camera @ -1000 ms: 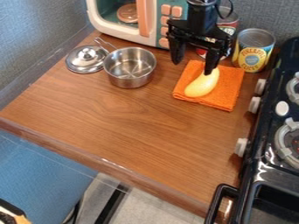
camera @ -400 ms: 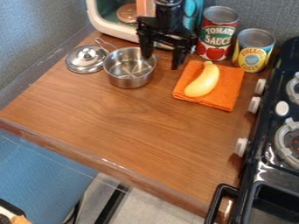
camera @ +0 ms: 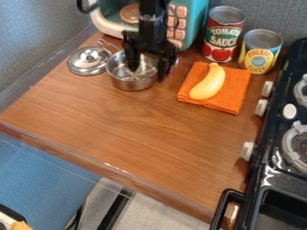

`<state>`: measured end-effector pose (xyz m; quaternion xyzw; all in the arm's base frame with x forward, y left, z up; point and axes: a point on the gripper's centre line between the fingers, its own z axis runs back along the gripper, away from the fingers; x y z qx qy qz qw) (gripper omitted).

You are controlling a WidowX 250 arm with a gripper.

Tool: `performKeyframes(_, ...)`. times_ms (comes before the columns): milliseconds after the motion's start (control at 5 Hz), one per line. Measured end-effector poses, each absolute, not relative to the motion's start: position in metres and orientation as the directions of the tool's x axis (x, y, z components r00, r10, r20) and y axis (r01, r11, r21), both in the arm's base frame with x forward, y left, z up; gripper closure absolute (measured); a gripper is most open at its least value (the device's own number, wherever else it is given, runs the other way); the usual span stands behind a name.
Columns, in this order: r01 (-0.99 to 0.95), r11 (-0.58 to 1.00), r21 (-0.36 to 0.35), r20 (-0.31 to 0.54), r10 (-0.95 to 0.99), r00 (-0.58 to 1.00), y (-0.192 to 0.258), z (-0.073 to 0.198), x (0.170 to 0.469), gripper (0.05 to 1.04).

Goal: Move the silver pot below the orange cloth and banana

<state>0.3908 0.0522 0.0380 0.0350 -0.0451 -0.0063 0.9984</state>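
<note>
Gripper (camera: 147, 74) at the silver pot (camera: 128, 84), fingers apart; pot's handle (camera: 108, 43) and long axis point upper left; shiny, round.

Brown wooden counter (camera: 132, 130): silver pot (camera: 133, 84), 1 lid (camera: 89, 61), orange cloth (camera: 233, 95), 2 cans (camera: 221, 40), toy microwave (camera: 196, 20).

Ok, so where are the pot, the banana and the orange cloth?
Pot (camera: 129, 84): camera view, on its outer side wall.
Banana (camera: 209, 86): camera view, on the middle of its body.
Orange cloth (camera: 234, 93): camera view, on a bare part beside the banana.
</note>
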Motion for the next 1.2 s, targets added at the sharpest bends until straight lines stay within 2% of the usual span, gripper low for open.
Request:
performKeyframes(400,0.011,0.999,0.052,0.070,-0.015,0.997,0.050,0.027,0.390,0.710)
performKeyframes(600,0.008,0.999,0.042,0.079,-0.011,0.997,0.048,0.027,0.391,0.920)
performKeyframes(800,0.019,0.999,0.034,0.087,-0.022,0.996,0.046,0.033,0.391,0.997)
performKeyframes(1000,0.033,0.999,0.008,0.122,-0.033,0.992,0.031,0.058,0.391,1.001)
performKeyframes(1200,0.089,0.996,0.008,0.133,-0.090,0.987,0.000,0.078,0.373,1.001)
